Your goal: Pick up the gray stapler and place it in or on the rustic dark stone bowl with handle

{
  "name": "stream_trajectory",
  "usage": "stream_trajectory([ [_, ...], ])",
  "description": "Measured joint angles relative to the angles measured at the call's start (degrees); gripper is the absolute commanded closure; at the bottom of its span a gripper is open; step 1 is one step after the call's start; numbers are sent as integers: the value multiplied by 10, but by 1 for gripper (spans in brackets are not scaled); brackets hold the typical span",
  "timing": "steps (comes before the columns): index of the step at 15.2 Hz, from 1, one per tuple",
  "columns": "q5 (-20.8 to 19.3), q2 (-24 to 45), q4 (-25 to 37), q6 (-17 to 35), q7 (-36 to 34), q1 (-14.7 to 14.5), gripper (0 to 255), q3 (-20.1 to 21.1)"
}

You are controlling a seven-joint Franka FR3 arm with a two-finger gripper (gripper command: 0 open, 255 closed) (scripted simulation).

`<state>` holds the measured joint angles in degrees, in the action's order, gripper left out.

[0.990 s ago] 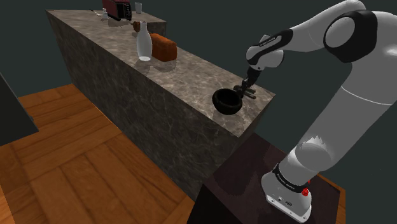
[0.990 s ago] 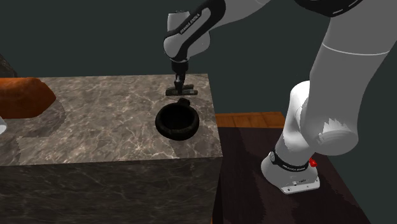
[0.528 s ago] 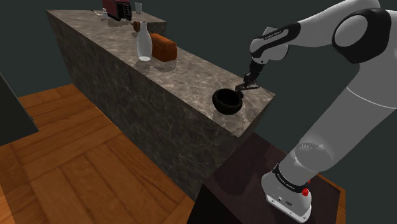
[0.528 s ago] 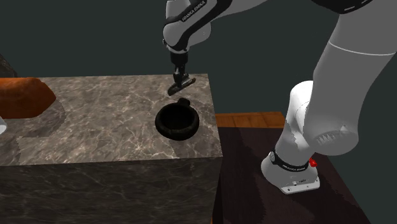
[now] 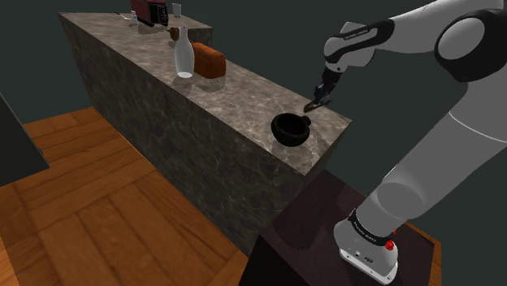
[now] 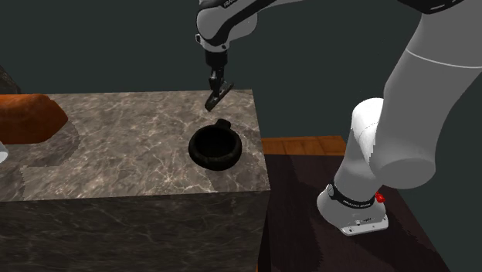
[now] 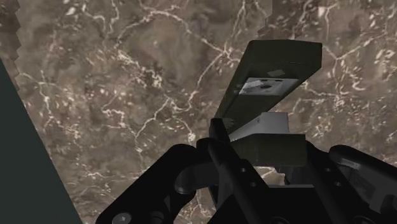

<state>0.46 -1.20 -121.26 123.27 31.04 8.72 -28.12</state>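
Note:
My gripper point(image 5: 320, 93) hangs above the near end of the marble counter point(image 5: 244, 89), shut on the gray stapler point(image 5: 314, 104). The stapler point(image 6: 218, 95) is off the surface and tilted, its free end pointing down. In the wrist view the black fingers point(image 7: 222, 146) clasp one end of the stapler point(image 7: 280, 60), with marble behind it. The dark stone bowl point(image 5: 290, 128) with its short handle stands on the counter just below and toward the shoulder view's left of the gripper. Its hollow point(image 6: 215, 147) holds nothing, and the stapler is slightly behind it, near the handle.
A clear glass bottle point(image 5: 184, 53) and a brown bread loaf point(image 5: 210, 61) stand farther along the counter, with a red appliance point(image 5: 150, 11) at its far end. The counter edge point(image 6: 261, 147) drops off close beside the bowl. Wooden floor point(image 5: 89, 211) lies below.
The gripper has risen from just above the counter, carrying the stapler up with it. The stapler went from lying level to hanging tilted. The bowl stayed put.

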Motion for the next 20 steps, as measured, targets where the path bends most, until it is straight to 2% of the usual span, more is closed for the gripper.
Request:
stream_trajectory([
  [12, -15, -29, 62, -88, -12, -2, 255, 4],
  [20, -59, -136, -49, -78, -124, -30, 255, 66],
])
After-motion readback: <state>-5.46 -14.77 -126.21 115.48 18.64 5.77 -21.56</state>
